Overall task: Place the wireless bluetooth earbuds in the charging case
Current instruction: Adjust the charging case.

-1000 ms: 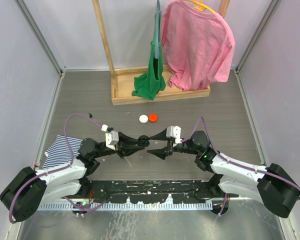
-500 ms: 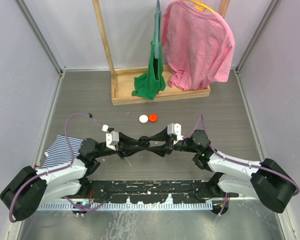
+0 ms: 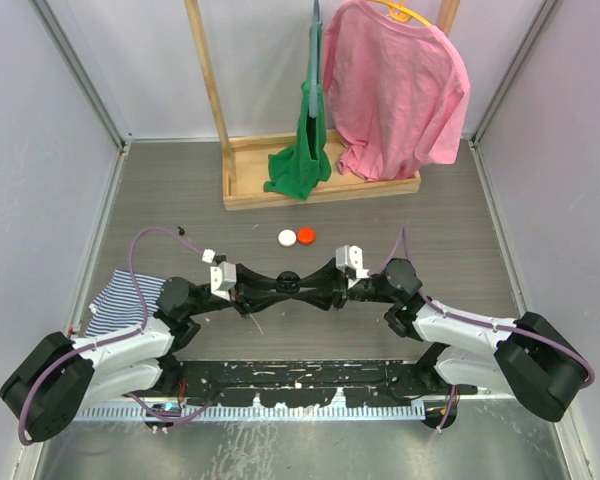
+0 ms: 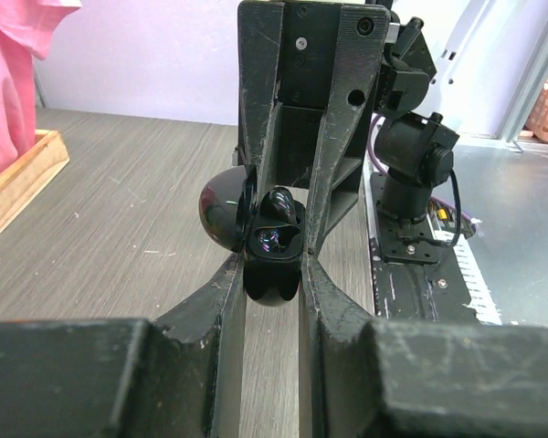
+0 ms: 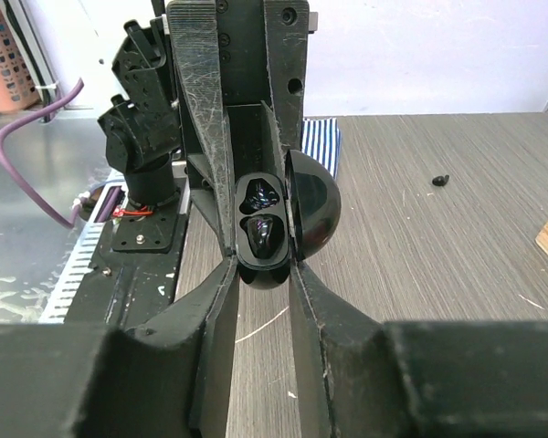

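Gloss blurs the one open charging case [image 5: 265, 262], lifted where the arms meet. Two dark earbuds [image 5: 258, 235] seem seated inside. Left gripper [image 4: 273, 274] pinches it; right gripper [image 5: 260, 274] flanks it too, but whether it presses is unclear.

Grey wood-grain table [image 3: 460, 230]. Upper centre: light wooden rack base [image 3: 320, 190]. Mid-frame: white round cap [image 3: 286, 238] beside red round cap [image 3: 306, 236]. Lower left: blue-and-white striped cloth [image 3: 115, 300].
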### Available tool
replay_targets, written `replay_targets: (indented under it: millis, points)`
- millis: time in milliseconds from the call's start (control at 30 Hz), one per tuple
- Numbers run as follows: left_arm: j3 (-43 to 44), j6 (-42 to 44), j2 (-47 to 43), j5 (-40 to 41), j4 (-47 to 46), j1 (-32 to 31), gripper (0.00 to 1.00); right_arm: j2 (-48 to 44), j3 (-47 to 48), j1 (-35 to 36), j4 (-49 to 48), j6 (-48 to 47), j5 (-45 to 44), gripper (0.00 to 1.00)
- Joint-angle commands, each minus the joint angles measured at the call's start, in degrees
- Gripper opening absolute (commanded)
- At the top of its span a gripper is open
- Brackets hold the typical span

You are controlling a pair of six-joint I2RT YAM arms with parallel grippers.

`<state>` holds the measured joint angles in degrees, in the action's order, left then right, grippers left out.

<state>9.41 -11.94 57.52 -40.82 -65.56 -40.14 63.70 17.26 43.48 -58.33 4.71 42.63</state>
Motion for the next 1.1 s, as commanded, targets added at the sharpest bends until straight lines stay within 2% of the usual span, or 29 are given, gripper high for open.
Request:
replay_targets:
  millis: [0, 300, 433, 567, 733, 1067]
  points:
    - [2.1, -0.5, -0.5, -1.8, -4.7, -0.4, 0.05, -0.5, 1.9, -1.6, -4.2, 0.6, 2.6, 0.31]
    - [3.5, -2.5, 1.4, -5.6, -4.7, -0.4, 0.1, -1.5, 3.1, -4.8, -1.9, 0.8, 9.5, 0.22]
    - [3.4, -2.5, 1.3, -4.5, -4.6, -0.4, 0.15, -1.8, 3.6, -5.6, -0.2, 0.4, 10.3, 0.16]
    - [2.5, -1.9, -0.3, -1.2, -4.0, -0.4, 0.22, -2.2, 3.7, -6.0, 1.0, 0.0, 10.1, 0.14]
    - [1.8, -0.5, -3.2, 2.4, -1.1, -0.4, 0.25, -3.1, 3.6, -6.4, 2.0, -0.5, 9.3, 0.14]
    - [1.8, -0.6, -3.6, 2.8, -0.6, -0.3, 0.31, -3.2, 3.7, -6.5, 3.0, -0.9, 9.1, 0.14]
